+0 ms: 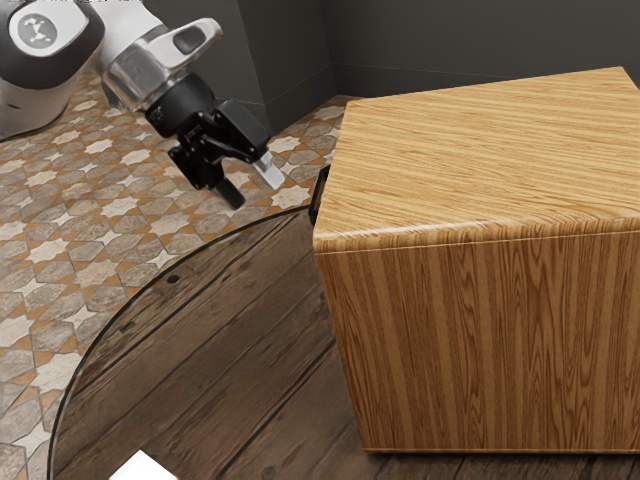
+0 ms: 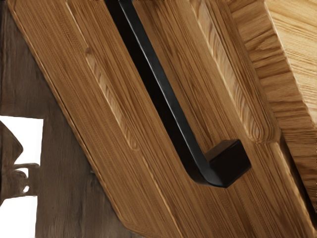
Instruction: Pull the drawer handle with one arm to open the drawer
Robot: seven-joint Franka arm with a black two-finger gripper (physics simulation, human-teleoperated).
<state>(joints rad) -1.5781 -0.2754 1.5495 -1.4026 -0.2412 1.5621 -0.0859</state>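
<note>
end effector | jaws parted, empty | near drawer handle, apart

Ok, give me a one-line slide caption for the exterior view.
Franka gripper, fingers open, hovers short of the black drawer handle on a wooden cabinet atop a dark round table.

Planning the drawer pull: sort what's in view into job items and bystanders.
Job: black two-finger gripper; black bar handle; light wooden drawer front; light wooden cabinet.
Bystanders: dark round wooden table; small white flat object at its edge; patterned tile floor.
</note>
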